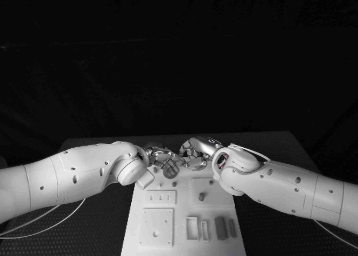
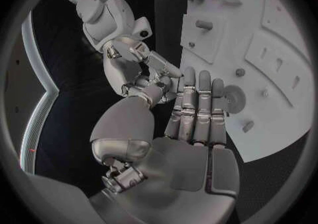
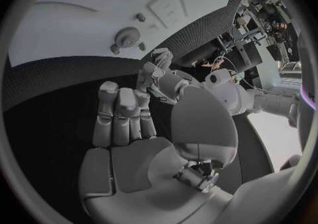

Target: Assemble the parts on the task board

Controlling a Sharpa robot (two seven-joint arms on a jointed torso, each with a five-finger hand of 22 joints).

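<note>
Left hand: your left hand (image 1: 158,158) hangs over the far end of the task board (image 1: 188,224), fingers straight and side by side in its wrist view, thumb bent inward, nothing visibly in its grasp.
Right hand: your right hand (image 1: 196,154) meets it fingertip to fingertip above the same far end; in its wrist view the fingers (image 3: 122,108) curl toward the palm, and you cannot tell whether they pinch anything.
Near board: closest to you, a square plate (image 1: 157,227) sits on the board's left half, with two hollow frames and two solid bars (image 1: 212,228) beside it on the right half.
Mid board: farther on, a slotted panel (image 1: 160,198) lies left and a small peg (image 1: 201,196) stands right.
Far board: a round gear-like part (image 2: 232,96) rests on the board just beyond the left hand's fingertips, with smaller pegs (image 2: 248,126) near it.
Worktop: the black worktop (image 1: 94,143) carries the board down its middle.
</note>
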